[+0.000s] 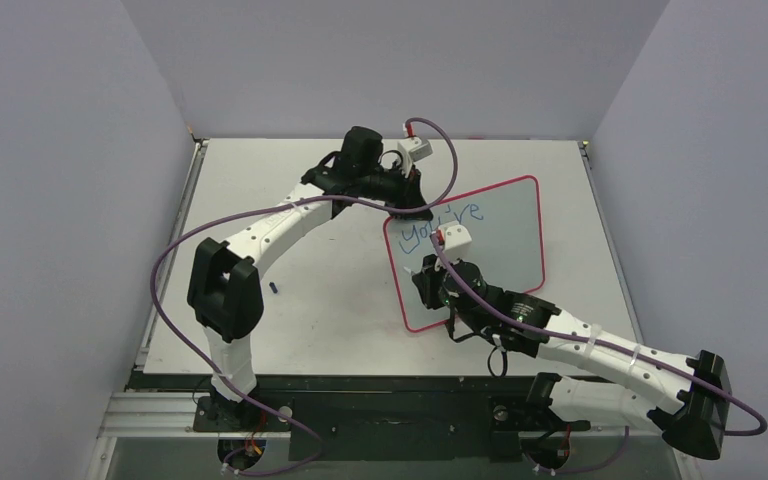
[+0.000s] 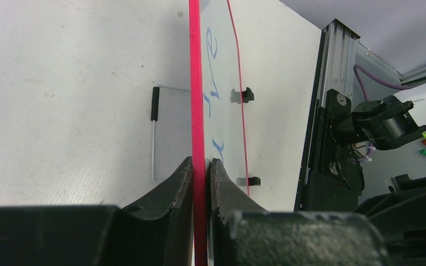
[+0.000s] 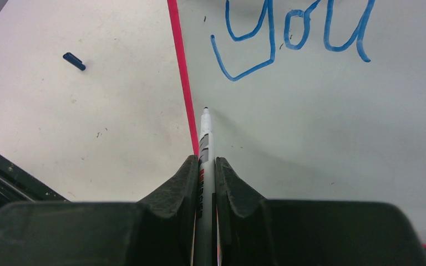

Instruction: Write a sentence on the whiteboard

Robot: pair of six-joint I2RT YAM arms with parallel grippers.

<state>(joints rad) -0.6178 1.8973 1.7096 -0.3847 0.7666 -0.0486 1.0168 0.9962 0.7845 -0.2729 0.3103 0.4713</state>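
Our left jaws are clenched on the pink frame of the whiteboard [image 1: 500, 230], which sits right of centre on the counter [image 1: 320, 320]. Our right jaws grasp the pen [image 3: 206, 138], its tip close to the frame below the lettering [image 3: 294, 39]. If we press too hard, the board may twist in the clamp and skew the strokes. If we start too far left, we hit the frame.

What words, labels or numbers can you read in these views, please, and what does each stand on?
"You're": blue marker lettering on the whiteboard; the right wrist view shows only "You".
Markings on the pen barrel: too blurred to read.
Nothing else is legible.
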